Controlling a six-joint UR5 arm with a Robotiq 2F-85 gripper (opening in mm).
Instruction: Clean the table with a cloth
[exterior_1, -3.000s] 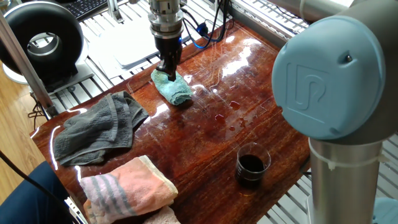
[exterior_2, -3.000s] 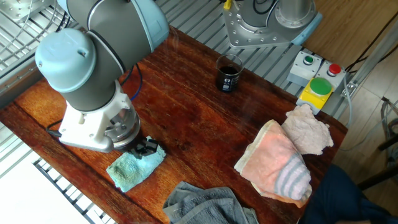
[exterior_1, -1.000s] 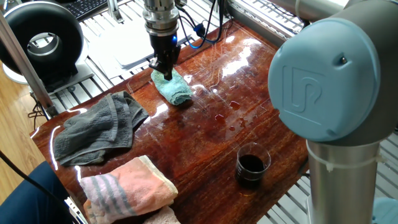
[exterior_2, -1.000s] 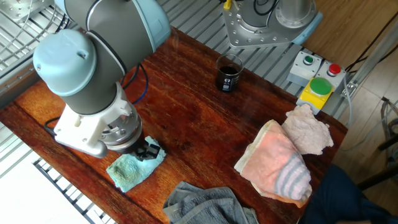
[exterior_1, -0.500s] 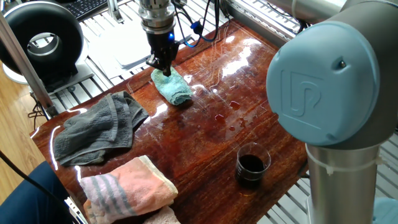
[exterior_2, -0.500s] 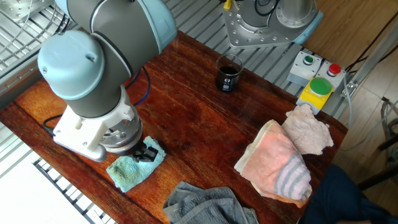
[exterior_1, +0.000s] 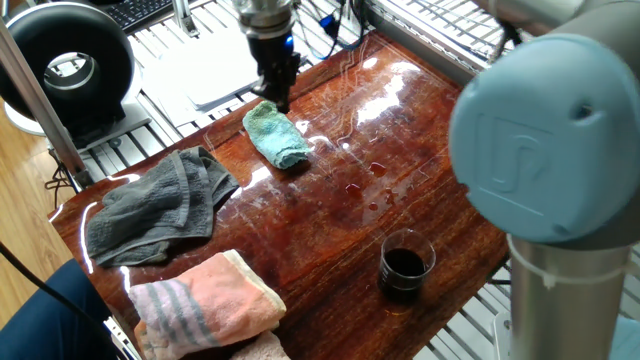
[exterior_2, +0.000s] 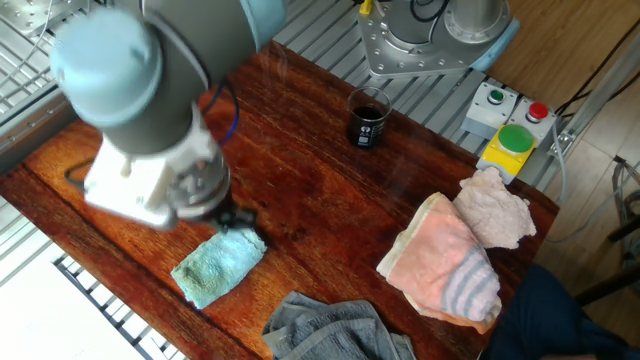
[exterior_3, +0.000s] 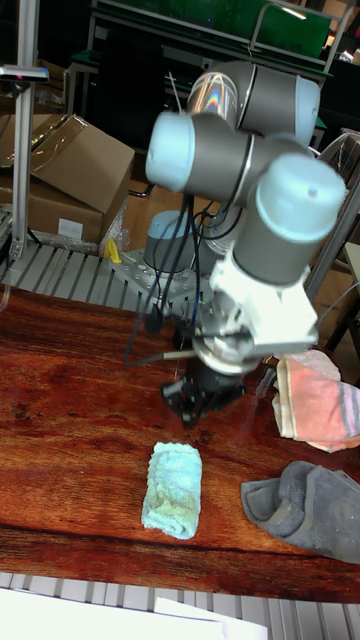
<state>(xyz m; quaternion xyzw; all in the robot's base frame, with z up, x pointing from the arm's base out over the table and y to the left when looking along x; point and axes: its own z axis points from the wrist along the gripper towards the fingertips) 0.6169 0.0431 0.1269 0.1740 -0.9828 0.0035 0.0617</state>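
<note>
Wiping is not under way: in one fixed view the gripper (exterior_1: 281, 98) is hanging just past the far end of the cloth (exterior_1: 277, 137), which is lying loose on the table (exterior_1: 420, 140). In the other fixed view, motion blur is hiding the fingers. In the tall fixed view the gripper is holding nothing, though its opening is unclear; regrasping the cloth likely comes next.
</note>
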